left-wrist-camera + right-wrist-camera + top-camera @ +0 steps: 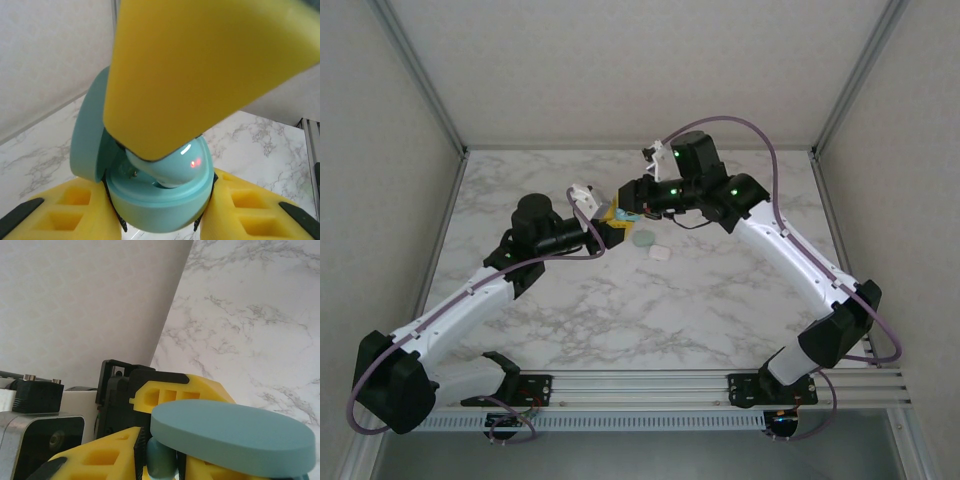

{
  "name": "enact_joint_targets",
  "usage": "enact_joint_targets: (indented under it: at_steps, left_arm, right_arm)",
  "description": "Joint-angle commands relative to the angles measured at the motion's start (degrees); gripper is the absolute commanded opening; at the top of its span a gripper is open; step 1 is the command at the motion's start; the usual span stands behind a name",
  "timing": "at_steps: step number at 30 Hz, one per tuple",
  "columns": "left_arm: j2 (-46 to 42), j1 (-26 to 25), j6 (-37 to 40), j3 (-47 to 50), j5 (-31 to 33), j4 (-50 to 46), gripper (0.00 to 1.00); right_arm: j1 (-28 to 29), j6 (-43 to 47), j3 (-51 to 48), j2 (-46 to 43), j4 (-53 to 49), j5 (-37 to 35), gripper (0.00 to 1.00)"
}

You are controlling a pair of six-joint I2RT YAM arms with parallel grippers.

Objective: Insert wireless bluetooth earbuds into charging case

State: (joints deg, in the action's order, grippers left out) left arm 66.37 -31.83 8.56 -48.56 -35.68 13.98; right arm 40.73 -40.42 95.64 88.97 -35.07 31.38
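Counter (620, 310) of veined marble lay beneath two arms meeting toward its far side. The left pincer (160, 220) gripped a teal charging case (160, 205) from both sides, its lid (87, 140) swung open. The right pincer (625, 212), almost closed, pinched a teal earbud (175, 167) sitting in the case's well, red light glowing. A pale green piece (642, 238) and a white piece (660, 254) lay nearby.

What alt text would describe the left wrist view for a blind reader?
A rounded teal plastic charging case, lid open, sits between the left gripper's yellow fingers; another yellow finger from above holds a small teal earbud in it.
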Motion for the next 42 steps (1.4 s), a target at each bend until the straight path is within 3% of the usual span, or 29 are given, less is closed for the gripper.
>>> enact_joint_targets:
  at_steps: [1,7,35,42]
  left_arm:
    - [-1.2,-0.6,-0.93,-2.26,-0.62,3.03,0.29]
    - [-1.18,-0.6,-0.98,-2.3,-1.18,3.16,0.29]
    - [-1.77,-0.6,-0.47,-1.81,-0.01,3.0,0.29]
    - [-1.28,-0.6,0.12,-1.84,1.06,2.02,0.29]
  right_arm:
    - [0.77,2.69,1.61,0.94,-4.2,-3.14,0.27]
    - [0.84,3.07,1.94,0.55,-3.72,-6.93,0.27]
    - [0.93,4.16,5.51,-1.52,-5.91,-6.76,0.36]
    - [0.85,5.8,3.21,-7.4,-3.7,-7.74,0.38]
